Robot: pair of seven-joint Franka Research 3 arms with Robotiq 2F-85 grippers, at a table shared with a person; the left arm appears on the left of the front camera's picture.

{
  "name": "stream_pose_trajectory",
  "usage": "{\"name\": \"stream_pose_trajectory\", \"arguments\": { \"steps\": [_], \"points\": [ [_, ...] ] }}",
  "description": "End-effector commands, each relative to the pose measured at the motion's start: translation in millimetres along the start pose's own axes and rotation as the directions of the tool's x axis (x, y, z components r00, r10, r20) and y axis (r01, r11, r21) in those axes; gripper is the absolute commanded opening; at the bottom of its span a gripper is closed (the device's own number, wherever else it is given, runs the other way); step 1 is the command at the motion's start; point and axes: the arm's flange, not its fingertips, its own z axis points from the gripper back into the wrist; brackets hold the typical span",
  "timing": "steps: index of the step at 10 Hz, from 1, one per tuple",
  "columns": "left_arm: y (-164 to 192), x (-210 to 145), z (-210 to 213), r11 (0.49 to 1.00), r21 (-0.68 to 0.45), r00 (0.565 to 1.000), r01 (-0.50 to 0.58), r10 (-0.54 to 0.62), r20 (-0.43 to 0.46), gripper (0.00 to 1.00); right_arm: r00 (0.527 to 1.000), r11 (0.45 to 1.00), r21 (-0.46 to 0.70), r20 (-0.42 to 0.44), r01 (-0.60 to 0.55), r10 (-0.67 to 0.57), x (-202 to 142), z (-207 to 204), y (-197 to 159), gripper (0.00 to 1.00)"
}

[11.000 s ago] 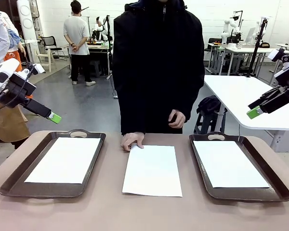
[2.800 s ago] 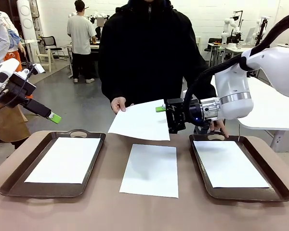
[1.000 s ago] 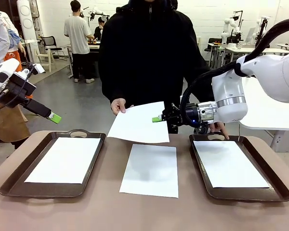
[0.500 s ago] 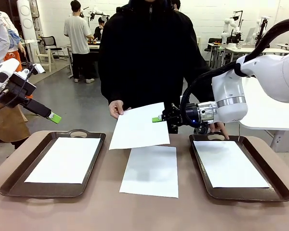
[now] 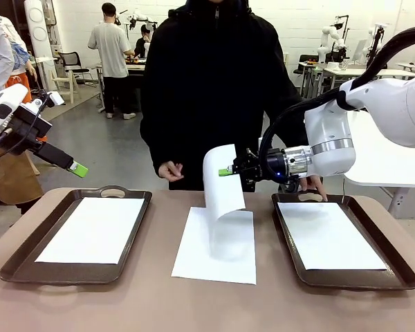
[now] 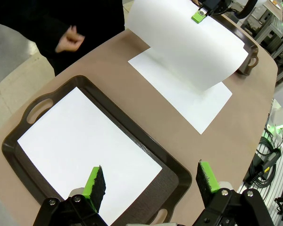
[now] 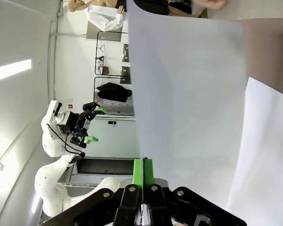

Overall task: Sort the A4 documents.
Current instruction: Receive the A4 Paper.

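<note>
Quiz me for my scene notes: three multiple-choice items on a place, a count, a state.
1. The flat sheet in no tray lies: A) on the table between left tray and right tray B) on a chair C) in a hand
2. White sheets in the front view: A) two B) four C) six
3. The right gripper is: A) open B) shut on the hanging sheet C) in a tray
A, tabletop surrounds it; B, one per tray, one flat, one hanging; B, it pinches the sheet's edge.
</note>
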Motion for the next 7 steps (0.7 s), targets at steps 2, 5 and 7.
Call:
{"name": "stream_pose_trajectory", "arguments": {
  "steps": [2,5,7],
  "points": [
    [0.3,-0.3,0.5,1.0,-0.002,1.0,0.0,0.0,0.004,1.0,1.0,1.0,-0.005,0.009,0.0,0.0,0.8,-0.5,-0.4,0.0],
    [0.3,-0.3,0.5,1.0,-0.002,1.0,0.0,0.0,0.004,1.0,1.0,1.0,-0.005,0.009,0.0,0.0,0.8,-0.5,-0.4,0.0],
    [0.3,-0.3,0.5,1.0,-0.002,1.0,0.0,0.0,0.004,1.0,1.0,1.0,-0.005,0.009,0.0,0.0,0.8,-0.5,-0.4,0.0]
  ]
}}
